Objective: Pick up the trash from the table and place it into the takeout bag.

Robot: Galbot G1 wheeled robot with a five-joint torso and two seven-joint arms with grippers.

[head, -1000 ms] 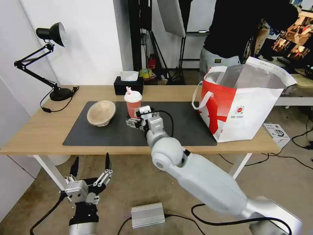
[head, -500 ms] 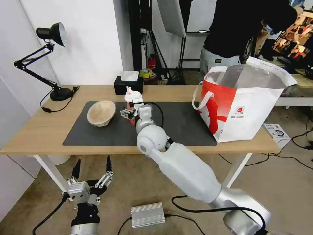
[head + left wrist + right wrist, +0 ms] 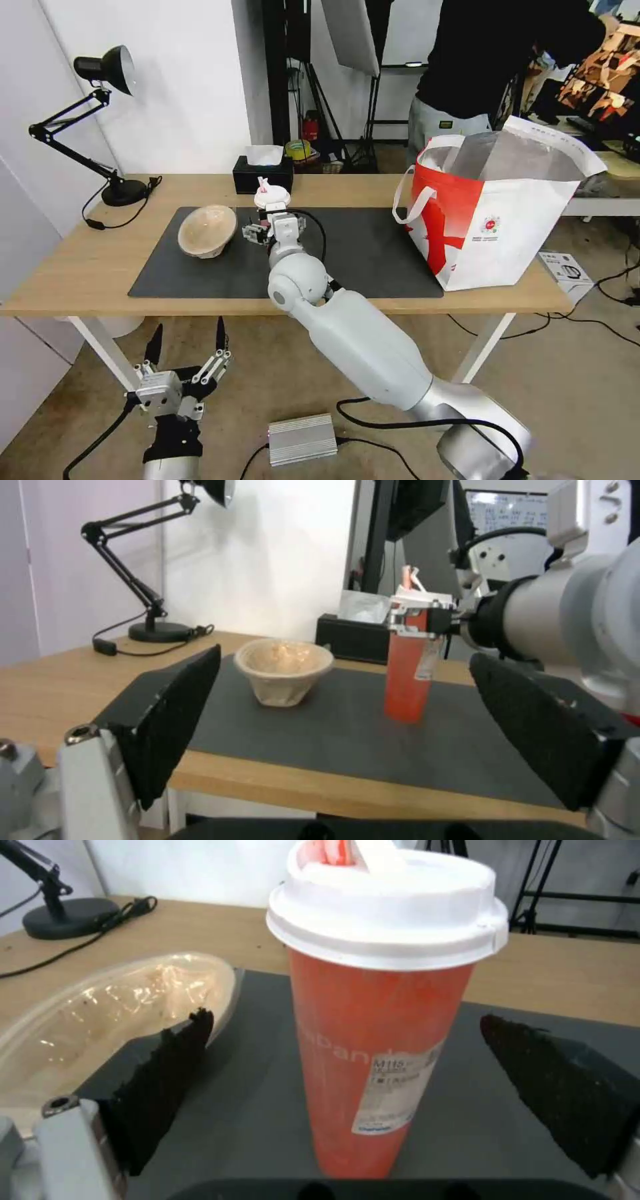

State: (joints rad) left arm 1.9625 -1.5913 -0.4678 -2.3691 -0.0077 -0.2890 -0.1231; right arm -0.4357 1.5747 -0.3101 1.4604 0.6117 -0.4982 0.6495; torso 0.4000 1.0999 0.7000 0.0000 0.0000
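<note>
- Head view: the right gripper [image 3: 265, 225] is reaching over the dark mat [image 3: 373, 263] on the table [image 3: 73, 267] to the red cup [image 3: 271, 198], which is standing upright near the mat's back edge, just beside the tan bowl [image 3: 207, 230]. The takeout bag [image 3: 497, 220] is sitting well apart on the table's right end, mouth gaping open and taller than the cup, so the carry is likely needing a clear lift over its rim. The mat between cup and bag is lying bare. The left gripper [image 3: 187, 363] is held up in front of the table edge, fingers apart, idle.
- Left wrist view: the cup [image 3: 408, 680] is looking tall and narrow, probably light and easy to tip; the tan bowl [image 3: 283, 677] is sitting close to it, leaving little room on that side. The black tissue box [image 3: 353, 637] is standing behind.
- Right wrist view: the fingers [image 3: 167, 1075] are standing apart, one on each side of the cup [image 3: 373, 1050], not touching it. The wall is looking thin, smooth and likely slippery, so a gentle squeeze mid-body, below the white lid [image 3: 390, 915], is seeming safest; the lid and straw are offering poor hold.
</note>
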